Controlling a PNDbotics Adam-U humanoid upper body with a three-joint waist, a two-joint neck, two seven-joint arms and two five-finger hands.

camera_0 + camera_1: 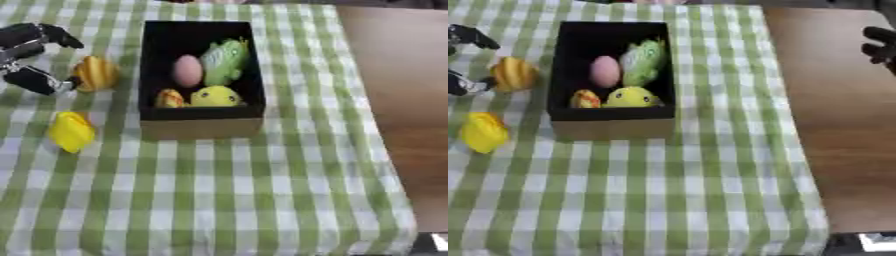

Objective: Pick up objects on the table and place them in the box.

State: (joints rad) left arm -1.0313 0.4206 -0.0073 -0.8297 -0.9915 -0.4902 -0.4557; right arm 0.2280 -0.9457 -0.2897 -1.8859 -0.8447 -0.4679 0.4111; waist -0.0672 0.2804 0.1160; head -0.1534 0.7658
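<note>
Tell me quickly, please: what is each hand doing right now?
Left hand: open, thumb and fingers spread beside the orange toy, not closed round it.
Right hand: only dark fingers show at the right edge; state cannot be told.

It looks like a homely dining spot. A green-and-white checked cloth [219,190] covers the desk. A brown wooden tabletop [833,125] lies to the right.

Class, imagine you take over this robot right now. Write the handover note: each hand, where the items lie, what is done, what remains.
Left hand: open, fingers either side of the orange-yellow object, not closed on it.
Right hand: off the table at the right edge; its state cannot be told.
Done: the box holds a pink egg, a green toy, a yellow round toy and a small orange piece.
Left: the orange-yellow object and the yellow object on the cloth.
</note>
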